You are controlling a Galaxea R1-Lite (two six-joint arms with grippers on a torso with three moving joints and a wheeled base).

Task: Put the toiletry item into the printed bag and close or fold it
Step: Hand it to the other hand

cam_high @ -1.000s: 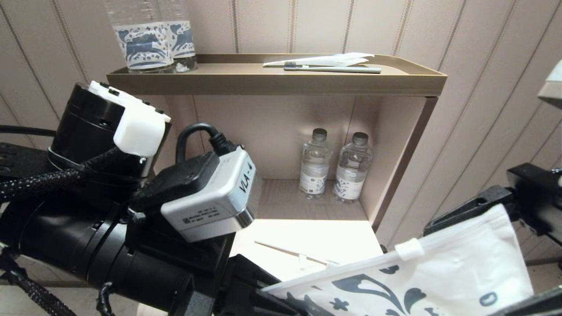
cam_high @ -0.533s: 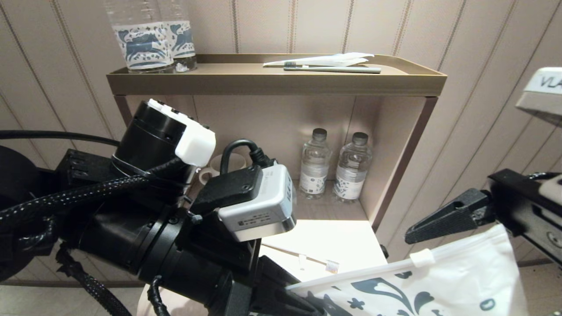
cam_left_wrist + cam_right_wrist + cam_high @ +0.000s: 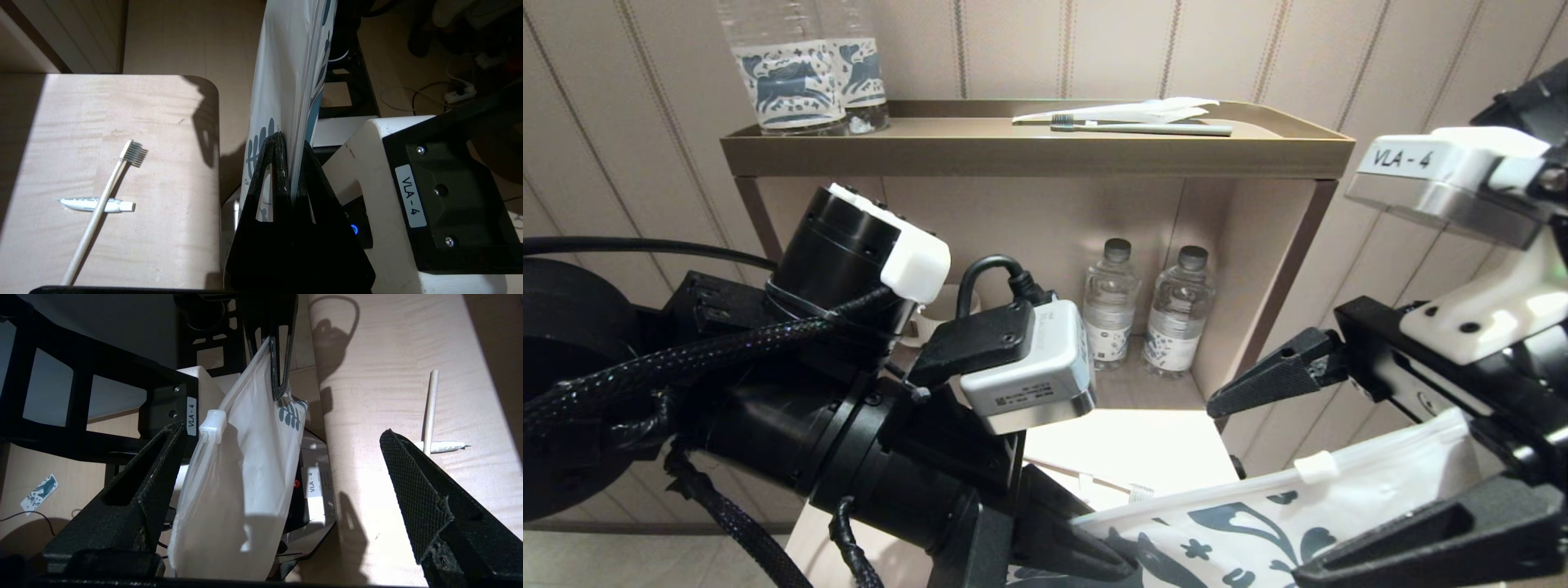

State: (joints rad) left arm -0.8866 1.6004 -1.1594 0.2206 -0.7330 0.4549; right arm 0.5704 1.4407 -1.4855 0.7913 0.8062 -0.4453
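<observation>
My left gripper [image 3: 1104,541] is shut on one end of the printed bag [image 3: 1258,523], a white pouch with dark blue print and a white zip slider [image 3: 1313,467], held in the air off the table's edge. The left wrist view shows the fingers [image 3: 269,163] pinching the bag [image 3: 286,73] edge-on. My right gripper [image 3: 1255,490] is open and straddles the bag's free end [image 3: 241,477], which hangs close to one finger [image 3: 155,465]. The white toothbrush [image 3: 102,204] lies on the table across a small white tube [image 3: 81,203], apart from both grippers.
A shelf unit's top tray [image 3: 1029,155] holds a grey-green toothbrush [image 3: 1143,128], a white wrapper [image 3: 1127,110] and horse-label bottles [image 3: 800,82]. Two small water bottles [image 3: 1143,314] stand in the niche below. The table [image 3: 122,114] has a rounded corner near the bag.
My right gripper has swung left and up into fuller view, its open fingers now around the bag's right end. The left arm has shifted right with the bag.
</observation>
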